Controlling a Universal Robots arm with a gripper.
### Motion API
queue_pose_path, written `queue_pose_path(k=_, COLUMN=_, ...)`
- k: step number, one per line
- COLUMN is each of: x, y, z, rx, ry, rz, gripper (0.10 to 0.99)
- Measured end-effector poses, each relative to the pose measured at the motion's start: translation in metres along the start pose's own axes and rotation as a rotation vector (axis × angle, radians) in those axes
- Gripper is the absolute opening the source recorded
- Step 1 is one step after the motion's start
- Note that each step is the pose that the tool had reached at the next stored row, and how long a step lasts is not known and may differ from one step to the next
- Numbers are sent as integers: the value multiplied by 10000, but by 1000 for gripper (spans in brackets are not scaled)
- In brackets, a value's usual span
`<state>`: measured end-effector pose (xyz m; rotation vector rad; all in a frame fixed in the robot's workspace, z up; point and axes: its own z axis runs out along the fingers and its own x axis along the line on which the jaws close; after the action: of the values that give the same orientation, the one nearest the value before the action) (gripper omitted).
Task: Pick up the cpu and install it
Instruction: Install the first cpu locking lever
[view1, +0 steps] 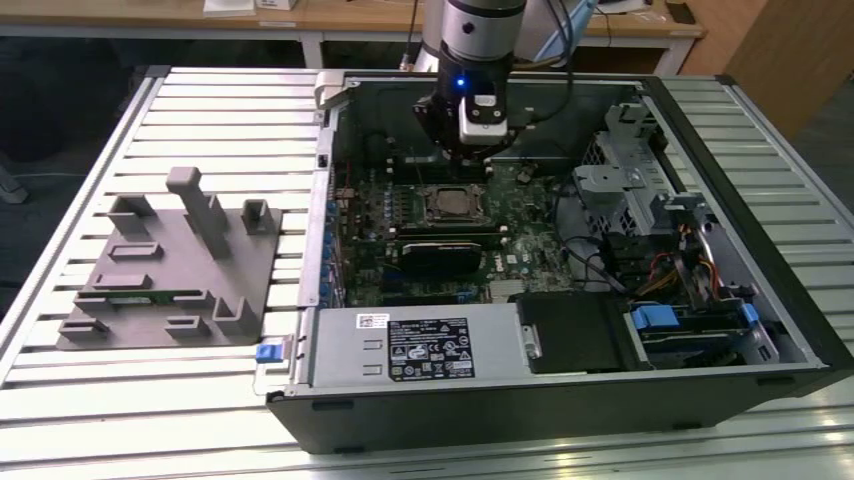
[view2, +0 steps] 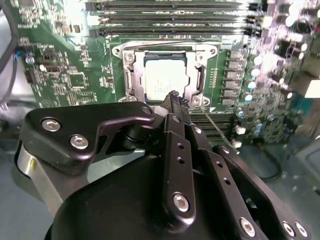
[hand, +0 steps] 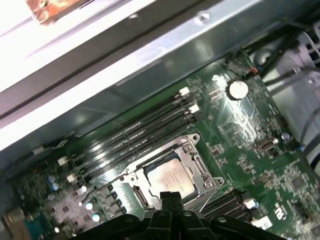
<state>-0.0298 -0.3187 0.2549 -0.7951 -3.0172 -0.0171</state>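
The cpu (view2: 164, 79) is a silvery square chip lying flat in the metal-framed socket on the green motherboard (view2: 70, 75). It also appears in the first wrist view (hand: 171, 179) and in the exterior view (view1: 451, 203). My gripper (view2: 174, 96) hangs above the socket's edge with its black fingers pressed together and nothing between them. In the first wrist view the gripper (hand: 170, 196) sits just over the chip's near edge. In the exterior view the gripper (view1: 470, 158) is inside the open computer case (view1: 747, 140), a little behind the socket.
Black memory slots (hand: 145, 127) run beside the socket. A labelled power supply (view1: 420, 345) fills the case front, and a drive cage with cables (view1: 641, 190) stands at the exterior view's right. A grey parts fixture (view1: 174, 260) lies on the slatted table at the left.
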Motion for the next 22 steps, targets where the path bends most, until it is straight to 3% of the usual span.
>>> queue_pose_path(k=18, x=-1, y=-1, z=28, rx=70, ry=19, rz=-3265, gripper=118)
queue_pose_path(k=22, x=-1, y=0, z=28, rx=-143, ry=99, rz=-3641, gripper=118)
